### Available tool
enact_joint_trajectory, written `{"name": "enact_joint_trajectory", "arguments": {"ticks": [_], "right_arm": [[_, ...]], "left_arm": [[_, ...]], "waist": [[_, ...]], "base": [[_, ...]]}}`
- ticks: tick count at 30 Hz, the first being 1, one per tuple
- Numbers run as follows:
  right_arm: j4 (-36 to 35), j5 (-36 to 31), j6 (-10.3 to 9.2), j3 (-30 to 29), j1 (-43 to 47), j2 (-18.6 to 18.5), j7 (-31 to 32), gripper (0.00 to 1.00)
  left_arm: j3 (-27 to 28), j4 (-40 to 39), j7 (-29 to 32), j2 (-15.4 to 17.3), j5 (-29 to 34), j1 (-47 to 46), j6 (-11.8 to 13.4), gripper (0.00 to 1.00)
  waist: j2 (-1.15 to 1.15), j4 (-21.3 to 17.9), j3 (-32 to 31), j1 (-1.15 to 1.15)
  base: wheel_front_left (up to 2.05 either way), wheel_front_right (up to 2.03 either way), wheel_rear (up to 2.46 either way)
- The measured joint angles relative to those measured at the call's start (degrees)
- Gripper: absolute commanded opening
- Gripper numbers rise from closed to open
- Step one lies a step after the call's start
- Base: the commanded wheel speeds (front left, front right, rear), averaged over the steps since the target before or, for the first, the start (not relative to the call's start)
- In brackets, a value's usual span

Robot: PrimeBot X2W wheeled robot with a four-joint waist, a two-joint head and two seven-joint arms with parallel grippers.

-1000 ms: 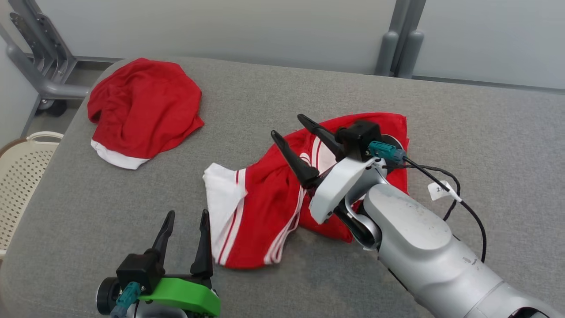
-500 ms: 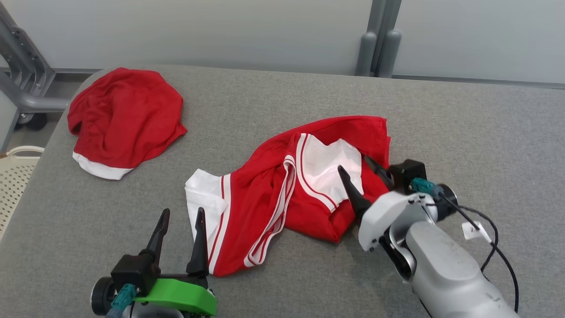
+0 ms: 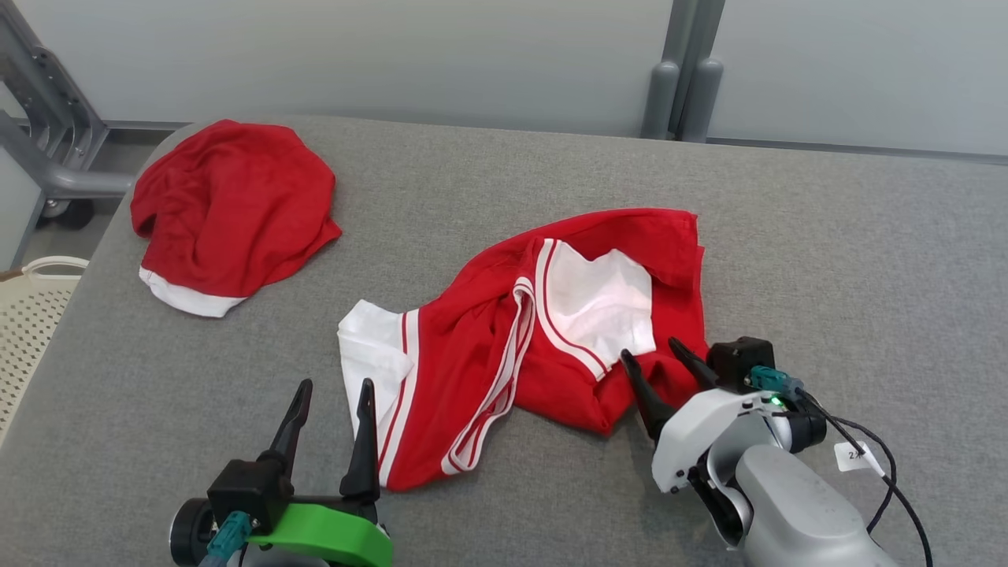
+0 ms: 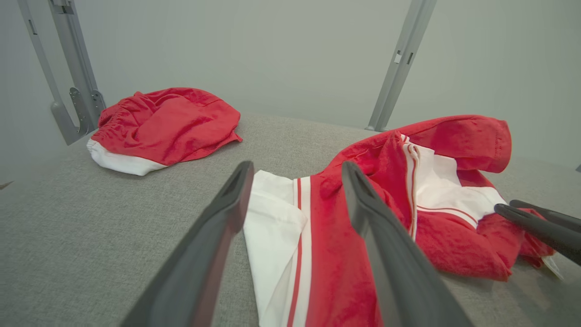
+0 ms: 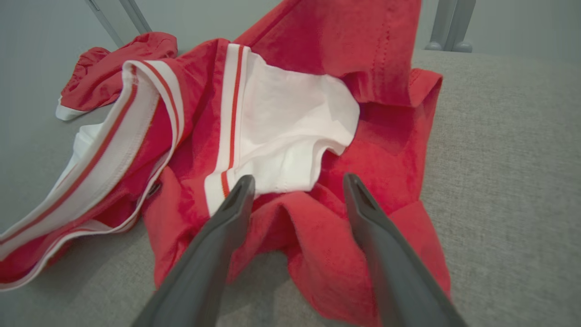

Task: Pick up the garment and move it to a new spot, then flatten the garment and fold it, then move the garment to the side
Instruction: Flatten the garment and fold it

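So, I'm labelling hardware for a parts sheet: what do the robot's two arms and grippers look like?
Both have long dark tapered fingers and a teal connector. The left gripper has a bright green mount; the right gripper a white mount, silver-grey forearm and black cable with a white tag.

Head camera is high up, aimed forward and down across the grey surface (image 3: 787, 220), with left pincer (image 3: 335, 386) and right pincer (image 3: 650, 348) at the frame's bottom. Left wrist camera rides low near the surface, facing the back wall (image 4: 290, 54); right wrist camera sits close over the striped garment (image 3: 472, 339). All three share that garment and the red bundle (image 3: 236, 205) beyond.
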Motion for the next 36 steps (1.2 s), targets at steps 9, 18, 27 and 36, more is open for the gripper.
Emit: {"name": "enact_joint_trajectory", "arguments": {"ticks": [9, 18, 27, 36], "right_arm": [[3.6, 6.9, 0.00, 2.5, -4.2, 0.0, 1.9, 0.47], [8.1, 10.2, 0.00, 4.6, -8.6, 0.0, 1.9, 0.00], [6.1, 8.0, 0.00, 0.2, -13.6, 0.1, -0.1, 0.00], [-6.1, -3.3, -0.01, -14.1, -15.5, -1.2, -0.3, 0.00]], "left_arm": [[-0.3, 0.1, 0.0, 0.2, 0.0, -0.1, 0.0, 1.00], [-0.4, 0.2, 0.0, 0.2, -0.1, -0.6, 0.1, 1.00], [0.2, 0.1, 0.0, 0.5, -0.5, -0.6, 0.6, 1.00], [0.3, -0.1, 0.0, 0.5, -0.6, -0.6, 0.9, 1.00]], "waist": [[0.00, 1.5, 0.5, 0.00], [0.00, 2.0, 1.3, 0.00], [0.00, 0.4, 1.2, 0.00], [0.00, -1.3, 1.0, 0.00]], "base": [[0.00, 0.00, 0.00], [0.00, 0.00, 0.00], [0.00, 0.00, 0.00], [0.00, 0.00, 0.00]]}}
